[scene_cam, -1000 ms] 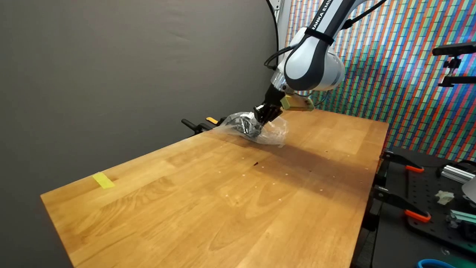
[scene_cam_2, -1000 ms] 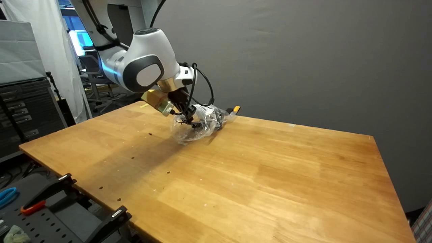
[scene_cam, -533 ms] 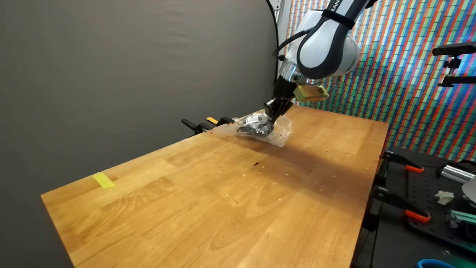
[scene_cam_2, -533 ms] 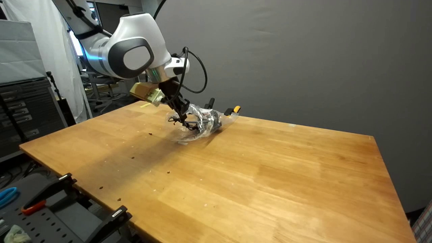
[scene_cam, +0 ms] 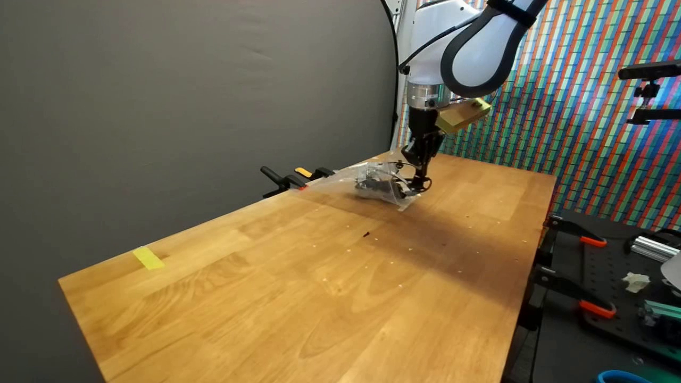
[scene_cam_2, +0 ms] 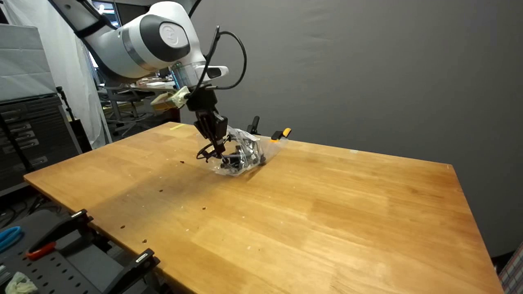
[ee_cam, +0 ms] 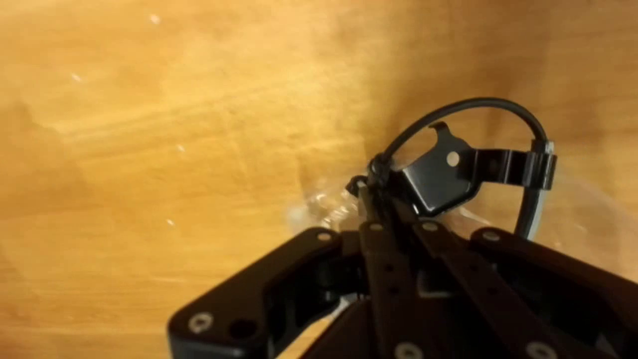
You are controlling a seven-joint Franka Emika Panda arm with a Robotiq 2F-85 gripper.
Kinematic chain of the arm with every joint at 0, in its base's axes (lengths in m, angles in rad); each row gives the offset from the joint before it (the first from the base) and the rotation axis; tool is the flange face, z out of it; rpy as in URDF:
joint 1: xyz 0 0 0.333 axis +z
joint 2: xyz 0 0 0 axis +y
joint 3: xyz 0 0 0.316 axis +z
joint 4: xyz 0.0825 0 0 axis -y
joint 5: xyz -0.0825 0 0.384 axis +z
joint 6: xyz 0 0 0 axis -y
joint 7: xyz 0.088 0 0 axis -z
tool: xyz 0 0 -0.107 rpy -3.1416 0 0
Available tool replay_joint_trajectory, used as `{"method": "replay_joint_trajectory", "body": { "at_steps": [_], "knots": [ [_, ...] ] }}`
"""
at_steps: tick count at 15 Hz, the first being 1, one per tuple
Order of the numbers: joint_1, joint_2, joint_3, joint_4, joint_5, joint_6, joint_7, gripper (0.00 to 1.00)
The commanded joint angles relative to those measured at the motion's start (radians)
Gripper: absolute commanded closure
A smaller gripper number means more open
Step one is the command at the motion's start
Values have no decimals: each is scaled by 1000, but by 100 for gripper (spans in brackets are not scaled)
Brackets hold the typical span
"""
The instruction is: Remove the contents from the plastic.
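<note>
The clear crinkled plastic bag (scene_cam: 340,180) lies at the table's far edge, and it also shows in an exterior view (scene_cam_2: 250,143). Dark chunky contents (scene_cam: 375,185) are inside it. My gripper (scene_cam: 418,183) points down at the bag's end, also in an exterior view (scene_cam_2: 220,153). In the wrist view my gripper (ee_cam: 381,199) has its fingers close together on the black cable contents. A cable loop (ee_cam: 478,102) and a black clip piece (ee_cam: 441,172) stick out past the fingertips. The loop also shows outside the bag in an exterior view (scene_cam_2: 203,153). Bag film (ee_cam: 329,207) shows beside the fingers.
Black clamps with a yellow part (scene_cam: 303,172) sit at the table edge beside the bag. A yellow tape piece (scene_cam: 148,257) is on the wooden table (scene_cam: 298,298). More black clamps with orange pads (scene_cam: 593,242) grip the side next to a dark cart.
The gripper has moved away from the clamps and turned more upright. A cable loop has come out of the bag with it, while part of the bag stretches back to the table edge.
</note>
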Motion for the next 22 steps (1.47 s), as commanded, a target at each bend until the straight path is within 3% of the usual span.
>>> {"method": "replay_joint_trajectory", "body": {
  "at_steps": [1, 4, 5, 6, 9, 11, 13, 16, 19, 22],
  "knots": [
    [94, -87, -108, -15, -163, -273, 129, 99],
    [109, -131, -99, -2, -153, -514, 88, 99],
    [-42, -181, 59, 4, -202, -584, 115, 99],
    [-73, -200, 107, 8, -193, -644, 95, 99],
    [-270, -285, 351, 15, -111, -798, 21, 99],
    [-381, -329, 475, 34, -3, -857, -61, 99],
    [-453, -373, 555, 53, 93, -866, -126, 99],
    [-523, -400, 621, 86, 239, -834, -212, 99],
    [-554, -384, 657, 125, 402, -801, -285, 99],
    [-554, -349, 696, 135, 555, -664, -327, 99]
  ]
}}
